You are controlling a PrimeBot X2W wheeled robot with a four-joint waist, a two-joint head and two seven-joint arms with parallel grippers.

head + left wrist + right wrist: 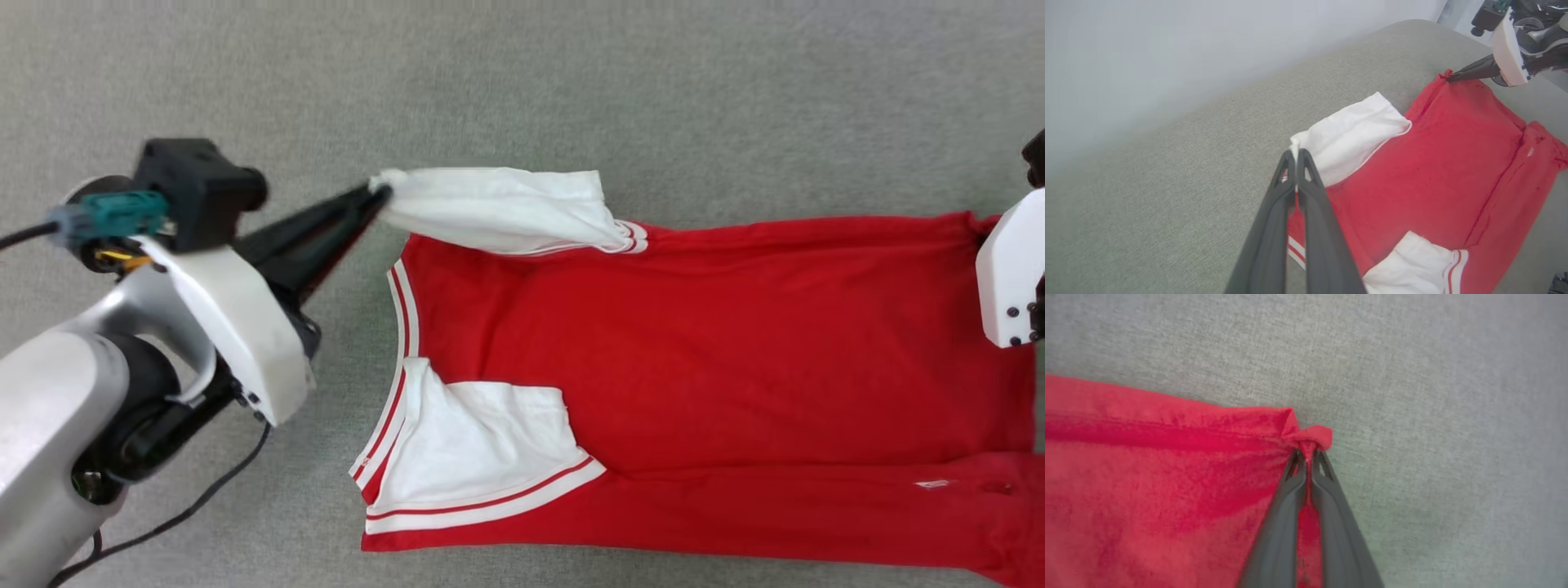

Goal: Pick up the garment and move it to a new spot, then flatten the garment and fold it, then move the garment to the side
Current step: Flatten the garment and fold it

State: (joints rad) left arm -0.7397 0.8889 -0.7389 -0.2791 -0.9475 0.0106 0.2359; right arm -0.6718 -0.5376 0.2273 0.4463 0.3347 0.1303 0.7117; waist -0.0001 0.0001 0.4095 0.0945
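The garment (735, 343) lies spread on the grey cloth-covered tabletop (571, 82), neck towards 9 o'clock and hem towards 3 o'clock in the head view. Its near sleeve (473, 441) is already turned in over the red body.

The left gripper (380, 192) is pinched tight on the cuff tip of the far sleeve (498, 208), at about 10 o'clock. The right gripper (1308, 455) is clamped on the far hem corner – a small red pucker bunches at its tips.

With both far corners gripped, this looks like the folding step, not the first pick-up. The far long edge seems due to come over towards 6 o'clock. That calls for both arms lifting together and travelling level, keeping the edge taut between them – uneven pull would probably drag the body askew or undo the tucked near sleeve.
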